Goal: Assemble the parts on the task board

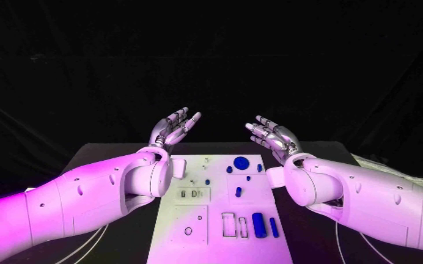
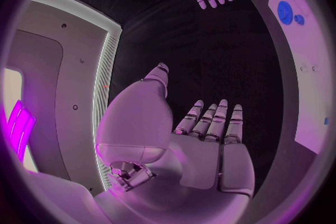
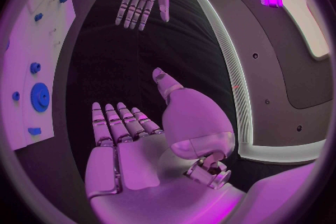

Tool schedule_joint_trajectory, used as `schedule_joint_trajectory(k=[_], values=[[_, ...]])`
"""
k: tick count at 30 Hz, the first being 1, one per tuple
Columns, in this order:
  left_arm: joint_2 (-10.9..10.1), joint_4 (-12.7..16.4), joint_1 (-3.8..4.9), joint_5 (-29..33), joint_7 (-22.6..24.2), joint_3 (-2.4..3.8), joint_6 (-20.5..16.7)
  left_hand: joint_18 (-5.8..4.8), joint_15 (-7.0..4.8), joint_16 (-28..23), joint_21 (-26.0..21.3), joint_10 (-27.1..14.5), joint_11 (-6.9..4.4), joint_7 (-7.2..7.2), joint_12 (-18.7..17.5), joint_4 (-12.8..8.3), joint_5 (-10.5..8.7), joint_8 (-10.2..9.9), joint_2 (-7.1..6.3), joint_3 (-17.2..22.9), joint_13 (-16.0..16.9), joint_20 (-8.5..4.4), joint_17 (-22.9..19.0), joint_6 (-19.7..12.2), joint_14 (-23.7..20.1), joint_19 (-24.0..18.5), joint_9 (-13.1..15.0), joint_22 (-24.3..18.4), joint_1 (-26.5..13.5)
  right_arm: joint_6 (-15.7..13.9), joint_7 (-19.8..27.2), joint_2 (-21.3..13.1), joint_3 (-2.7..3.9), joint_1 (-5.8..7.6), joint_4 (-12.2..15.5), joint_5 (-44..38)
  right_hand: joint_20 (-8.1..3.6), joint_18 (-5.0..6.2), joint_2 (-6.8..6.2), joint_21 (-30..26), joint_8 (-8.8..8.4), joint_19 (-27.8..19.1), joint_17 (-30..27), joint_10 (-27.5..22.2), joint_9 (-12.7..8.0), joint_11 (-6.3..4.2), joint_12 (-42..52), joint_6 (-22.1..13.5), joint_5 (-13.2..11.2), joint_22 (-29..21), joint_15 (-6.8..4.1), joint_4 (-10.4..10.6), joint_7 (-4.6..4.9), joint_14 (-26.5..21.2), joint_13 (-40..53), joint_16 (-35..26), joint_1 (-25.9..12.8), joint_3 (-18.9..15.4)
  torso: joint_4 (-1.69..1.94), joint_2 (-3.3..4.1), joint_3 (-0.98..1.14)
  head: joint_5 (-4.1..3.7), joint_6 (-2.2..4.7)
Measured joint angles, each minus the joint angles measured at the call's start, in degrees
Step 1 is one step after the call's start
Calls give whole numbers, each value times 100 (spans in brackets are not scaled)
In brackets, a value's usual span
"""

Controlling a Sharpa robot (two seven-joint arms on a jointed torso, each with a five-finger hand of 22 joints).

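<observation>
Task board [image 1: 220, 239]: a white plate lying flat in the middle of the black table [image 1: 115, 151], between the two arms.
Parts: small blue pieces are seen on the board; a round disc [image 1: 241, 162] sits near the far edge, a long rounded bar [image 1: 258, 225] near the close edge beside rectangular recesses.
Left hand [image 1: 173, 126]: raised beyond the board's far edge, palm turned inward, fingers spread, nothing held.
Right hand [image 1: 275, 137]: likewise raised and spread, palm turned inward, empty.
Stage (judged): no part is grasped; assembly appears not yet begun.
Risk (judged): the pieces are small and closely set, so a descending hand could knock neighbours or shift the board; a thin piece lying flat could slip from the fingertips.
</observation>
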Motion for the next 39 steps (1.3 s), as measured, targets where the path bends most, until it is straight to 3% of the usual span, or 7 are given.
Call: schedule_joint_trajectory(k=[5,12,14,19,27,38,39], values=[[1,-8,2,-37,-21,-1,134,-1,60,192,231,510,88,24,95,1,0,52,119,-1,48,30,94,375,789,682,35,121,179,732,-217,44,-78,151,-140,-179,10,64,30,171,91,417,55,604,51,48,97,461,4,75,24,-206,29,632,48,105,325,30,0,2,-1,1,0],[-4,-8,2,-63,-35,-2,220,86,-35,593,862,2210,83,135,382,-88,0,296,280,-91,159,6,256,1628,2329,2307,143,395,400,1394,-423,67,-121,232,-227,-372,19,326,30,574,312,1470,156,2239,165,-55,346,1846,68,241,-120,-481,128,2289,136,395,664,185,0,2,1,1,1],[-163,82,-6,-61,-12,-12,300,175,-99,688,1027,2663,36,195,462,-128,0,368,301,-131,180,-29,306,2028,2715,2705,170,459,470,1331,-416,26,-122,244,-345,-830,16,413,14,688,367,1761,168,2622,191,-108,389,2291,71,277,-179,-551,181,2690,140,458,691,256,-1,11,3,-5,-33],[-483,191,-21,-37,43,-20,435,173,-270,851,1362,3557,-90,330,578,-231,0,466,390,-234,210,-152,458,2789,3530,3527,191,575,556,1012,-404,-152,-90,289,-448,-1991,-6,547,-41,928,422,2379,189,3431,213,-242,392,3237,71,331,-333,-723,331,3558,147,544,746,469,-4,69,3,-30,-60],[-847,724,15,-32,63,-15,639,173,-468,930,1663,4352,-255,378,613,-350,0,503,453,-352,237,-339,722,3408,4301,4271,190,675,664,821,-575,-221,-43,427,-338,-3596,-145,549,-216,1243,422,3060,245,4151,228,-394,388,3961,71,399,-549,-843,501,4465,156,633,750,784,26,276,-14,-110,5],[-1256,1465,98,-25,58,48,815,173,-567,930,1773,4693,-333,319,613,-427,0,503,496,-430,242,-426,921,3651,4622,4593,189,710,783,750,-1375,-173,25,657,-422,-6021,-573,636,-576,2136,355,3964,416,4779,233,-608,266,4458,25,806,-888,-896,348,5538,162,795,948,934,135,666,-69,-263,114],[-1277,1525,102,-24,57,54,827,173,-567,930,1773,4693,-333,319,613,-427,0,503,496,-430,242,-426,921,3651,4622,4593,190,710,783,763,-1483,-155,30,674,-429,-6249,-726,635,-706,2655,314,4253,560,4930,233,-697,230,4586,-23,1102,-1034,-859,265,6024,162,940,988,889,152,713,-76,-282,121]])
